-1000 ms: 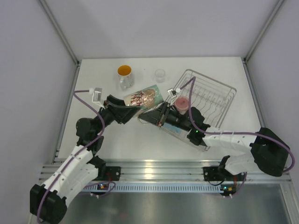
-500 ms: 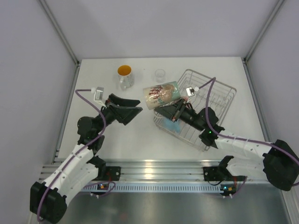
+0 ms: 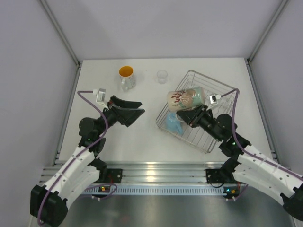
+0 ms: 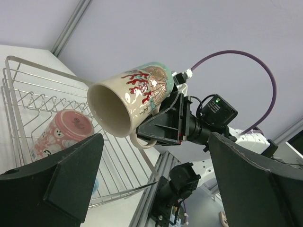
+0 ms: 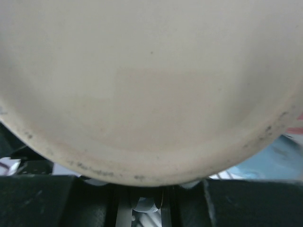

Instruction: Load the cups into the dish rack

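right hand (image 3: 192, 115) clamped tight on the cream ceramic mug with red coral pattern (image 3: 186, 99), apparently at its handle. the mug lies on its side in the air above the silver wire dish rack (image 3: 201, 75), not yet set down. left hand (image 3: 137, 109) spread wide, empty, over the white tabletop (image 3: 137, 139). in the rack: light blue cup (image 3: 173, 122), pink patterned cup (image 4: 61, 130). left to load, by my reading: orange-inside mug (image 3: 127, 78) and small clear glass (image 3: 162, 76), both on the tabletop, apart from the rack.

White-shelled arms (image 3: 75, 165) with black joints (image 3: 87, 130), purple cables (image 3: 87, 93); left gripper (image 3: 141, 108) and right gripper (image 3: 193, 115) black.
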